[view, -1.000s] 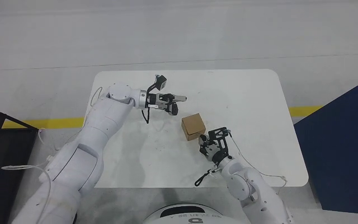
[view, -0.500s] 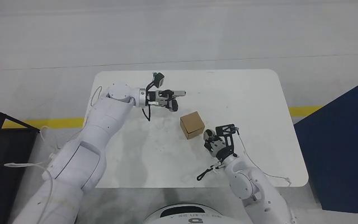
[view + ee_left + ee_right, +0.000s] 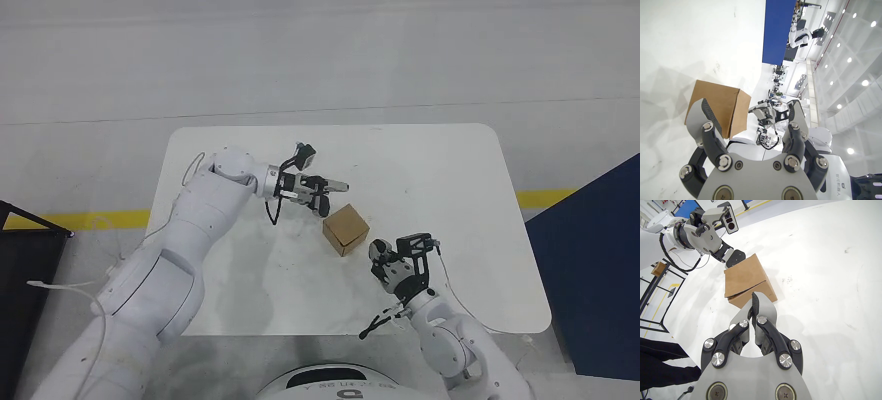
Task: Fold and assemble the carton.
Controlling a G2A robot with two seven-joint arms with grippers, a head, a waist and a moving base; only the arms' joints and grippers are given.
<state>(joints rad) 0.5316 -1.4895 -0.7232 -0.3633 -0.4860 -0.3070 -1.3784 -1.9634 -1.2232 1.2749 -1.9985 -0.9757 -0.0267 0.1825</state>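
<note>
A small brown carton (image 3: 346,229) stands closed on the white table (image 3: 450,180), near its middle. My left gripper (image 3: 334,194) hovers just beyond the carton's far upper corner, open, with nothing between its fingers. In the left wrist view the carton (image 3: 721,98) sits behind one finger (image 3: 702,113) of the left gripper (image 3: 747,109). My right gripper (image 3: 381,252) is shut and empty on the carton's near right side. In the right wrist view the right gripper (image 3: 754,298) points at the carton (image 3: 745,279) beside a flap seam. The left gripper (image 3: 734,256) shows behind it.
The table's front edge (image 3: 480,330) runs close behind my right arm. A black metal frame (image 3: 20,225) stands off the table's left side. A blue panel (image 3: 600,260) stands to the right.
My left gripper has come nearer and rightward toward the carton's far corner. My right gripper has drawn back a little from the carton. The carton has turned slightly.
</note>
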